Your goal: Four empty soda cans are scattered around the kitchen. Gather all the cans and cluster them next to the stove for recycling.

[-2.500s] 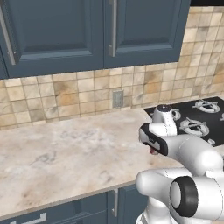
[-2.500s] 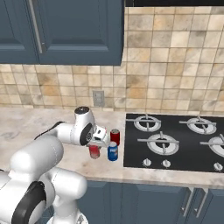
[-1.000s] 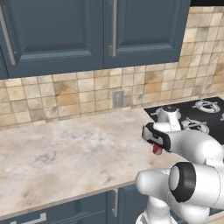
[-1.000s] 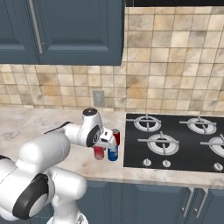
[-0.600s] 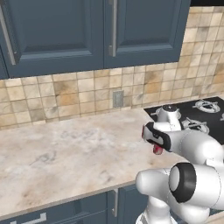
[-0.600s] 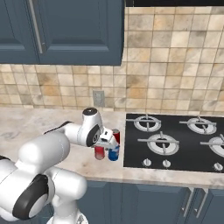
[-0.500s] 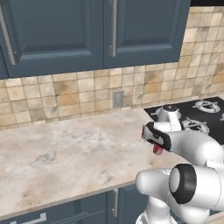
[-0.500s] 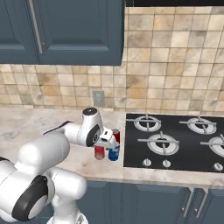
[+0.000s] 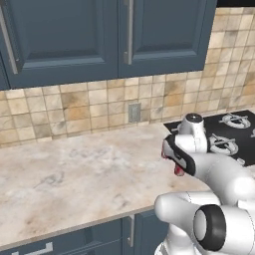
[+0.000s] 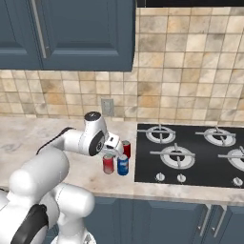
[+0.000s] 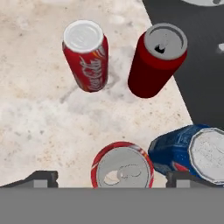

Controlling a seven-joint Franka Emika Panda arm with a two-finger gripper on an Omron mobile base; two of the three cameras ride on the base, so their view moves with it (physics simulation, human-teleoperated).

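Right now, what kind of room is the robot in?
It looks like a kitchen. There's a black stove with burners, dark blue cupboards over a tiled wall, and soda cans standing on a stone-look counter.

Four cans [image 11: 122, 168] upright — beside stove [image 11: 197, 65].

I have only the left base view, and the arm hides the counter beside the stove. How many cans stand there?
Observer: Four: a blue can, a near red can and two far red cans.
Operator: Does the gripper hold one?
Observer: No. The gripper is open, with its tips clear of the near red can on both sides.
Operator: Are they on the stove?
Observer: No, on the counter, just left of the stove.
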